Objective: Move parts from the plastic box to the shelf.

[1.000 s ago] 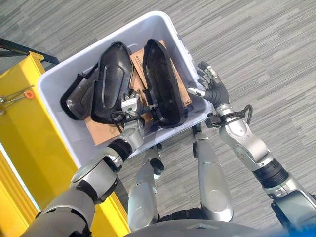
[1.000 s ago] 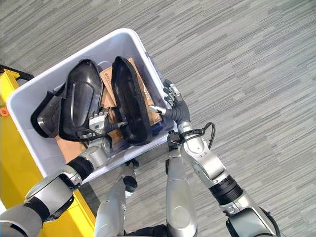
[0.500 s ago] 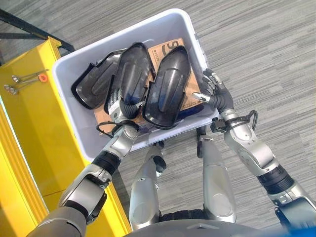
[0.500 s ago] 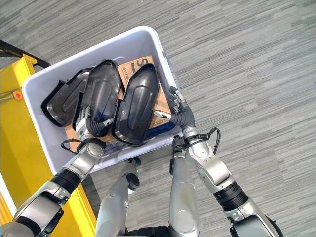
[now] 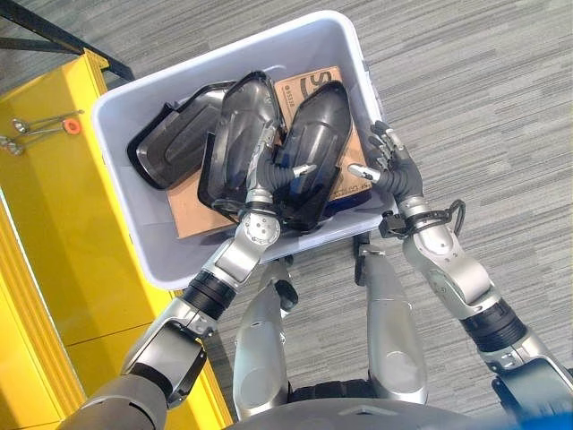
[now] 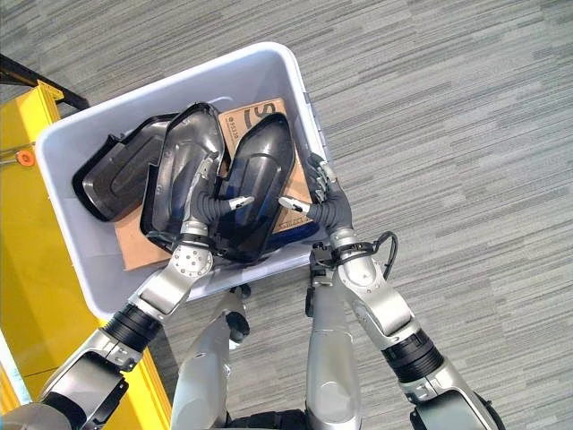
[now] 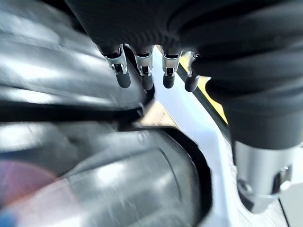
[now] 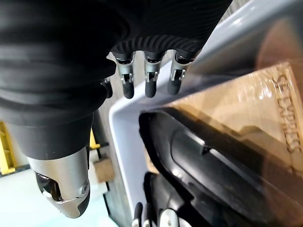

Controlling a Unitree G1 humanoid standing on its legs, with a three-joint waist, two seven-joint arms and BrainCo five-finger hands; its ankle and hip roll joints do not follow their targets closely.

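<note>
1. The left hand reaches into the plastic box over its near wall. Its fingers are only loosely bent and spread, moving above two black parts, with the thumb over the right-hand one. They grip nothing.

2. The right hand sits at the box's right wall, just outside the rim. Its fingers are relaxed and close on nothing; the thumb points in over the wall toward the parts.

3. Just beyond the left fingers lie the middle part and the right part, glossy black shells lying broad side up, side by side. A third part lies farther off, against the far-left corner, partly under the middle one.

4. Under them is a sheet of cardboard.

5. Beside the box stands the yellow shelf. No part is on it, so the task looks barely begun.

6. Risks, as I judge them: the shells are smooth and curved, so a shallow hold could slip. They overlap, so lifting one may drag or tip its neighbour. A long shell could also catch the box rim.
</note>
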